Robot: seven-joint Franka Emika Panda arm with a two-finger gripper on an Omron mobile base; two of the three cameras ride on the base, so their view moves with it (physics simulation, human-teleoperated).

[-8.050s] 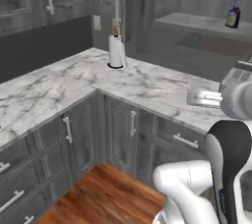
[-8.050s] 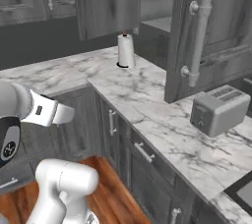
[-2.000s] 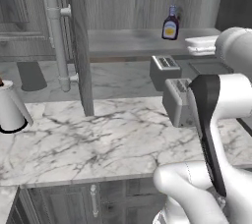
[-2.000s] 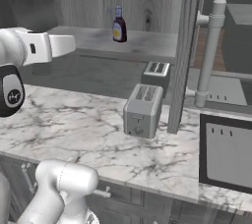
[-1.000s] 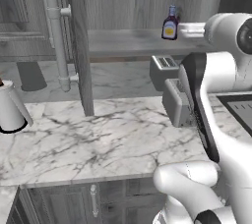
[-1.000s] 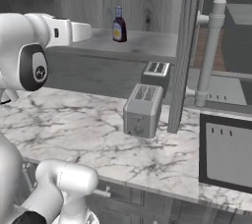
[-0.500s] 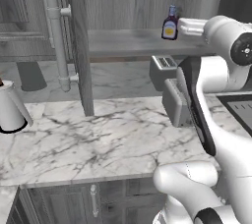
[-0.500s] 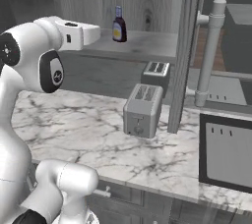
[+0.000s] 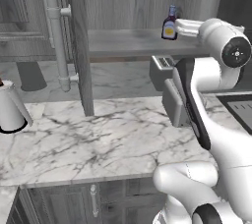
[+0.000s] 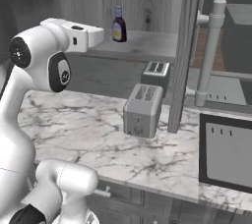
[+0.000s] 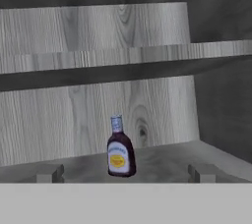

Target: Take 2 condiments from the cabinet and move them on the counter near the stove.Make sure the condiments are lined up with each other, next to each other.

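In the left base view the cabinet (image 9: 81,46) stood open, its door swung out on the left, and the sauce bottle (image 9: 170,23) with the yellow label and blue cap stood upright on the inner shelf (image 9: 128,41), toward the right. The arm reached up from the lower right, its hand close beside the bottle on the right, though the fingers themselves could not be made out there. The marble worktop (image 9: 88,139) below carried no condiment. In the right base view the same bottle (image 10: 118,24) sat on the shelf, with the end of the arm pointing at it from the left and stopping short of it; the toaster (image 10: 141,109) stood on the worktop beneath, and a black-rimmed grey fixture set into the worktop (image 10: 227,154) showed at the right edge. In the hand view the bottle (image 11: 120,152) stood near the middle, upright and untouched, between the two finger tips (image 11: 48,173) that rose at the bottom, spread wide apart and holding nothing. The short black shaker could not be made out. Judged from this, the task was well under way: the last bottle was lined up for a grasp but not yet taken, and only this bottle remained to be carried over and set beside the other near the stove.
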